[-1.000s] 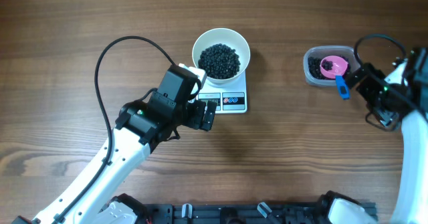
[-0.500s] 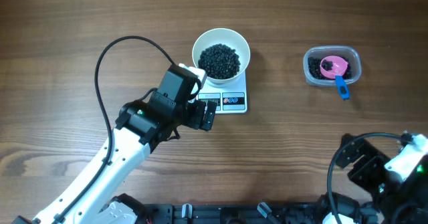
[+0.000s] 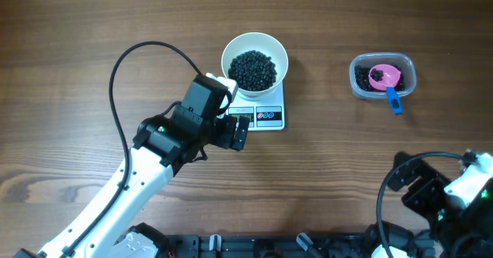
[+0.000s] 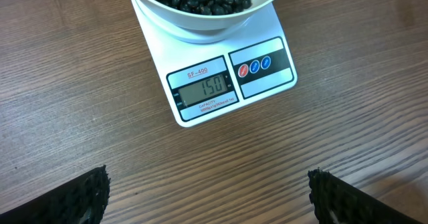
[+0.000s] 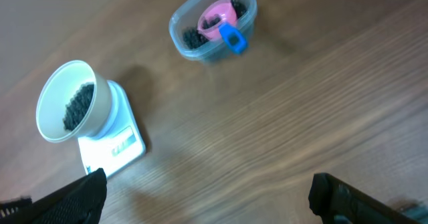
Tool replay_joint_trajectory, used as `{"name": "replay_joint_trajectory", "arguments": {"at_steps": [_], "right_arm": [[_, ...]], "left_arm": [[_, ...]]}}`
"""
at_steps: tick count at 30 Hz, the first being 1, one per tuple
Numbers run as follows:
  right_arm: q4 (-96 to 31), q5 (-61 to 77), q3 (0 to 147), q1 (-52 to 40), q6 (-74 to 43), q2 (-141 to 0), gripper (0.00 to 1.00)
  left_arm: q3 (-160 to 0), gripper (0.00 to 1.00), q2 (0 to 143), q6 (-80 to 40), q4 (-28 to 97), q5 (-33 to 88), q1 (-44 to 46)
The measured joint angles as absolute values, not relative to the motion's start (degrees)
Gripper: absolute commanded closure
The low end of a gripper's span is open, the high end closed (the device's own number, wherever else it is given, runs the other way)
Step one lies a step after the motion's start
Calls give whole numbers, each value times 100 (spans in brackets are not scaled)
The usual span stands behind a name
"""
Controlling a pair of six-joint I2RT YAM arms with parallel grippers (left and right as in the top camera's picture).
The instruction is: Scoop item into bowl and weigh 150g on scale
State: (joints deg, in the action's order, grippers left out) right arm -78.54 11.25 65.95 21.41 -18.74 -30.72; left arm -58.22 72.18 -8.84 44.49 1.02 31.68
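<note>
Right arm has pulled way back from the tub [image 3: 411,77] since a second ago. It's now folded up at the near edge of the table [image 3: 77,27], well right of the scale [image 3: 260,113]. Left arm hasn't budged: it reaches in from the scale's near left. The bowl [image 3: 233,46] of black beads [image 3: 253,69] sits on the scale's far end, just past my left gripper [image 4: 210,200], whose jaws are spread wide and empty. Right gripper [image 5: 207,200] is the same. Left wrist view reads 150 on the display [image 4: 204,89], which is too small to read overhead.
</note>
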Motion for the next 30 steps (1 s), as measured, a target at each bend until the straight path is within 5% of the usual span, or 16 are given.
{"name": "replay_joint_trajectory", "arguments": {"at_steps": [18, 30], "right_arm": [[-1374, 1999, 1525, 1664, -377, -123, 0], [526, 735, 95, 200, -491, -99, 0]], "left_arm": [[-5817, 0, 7218, -884, 4451, 102, 3168], [-5813, 0, 7218, -884, 4449, 102, 3168]]}}
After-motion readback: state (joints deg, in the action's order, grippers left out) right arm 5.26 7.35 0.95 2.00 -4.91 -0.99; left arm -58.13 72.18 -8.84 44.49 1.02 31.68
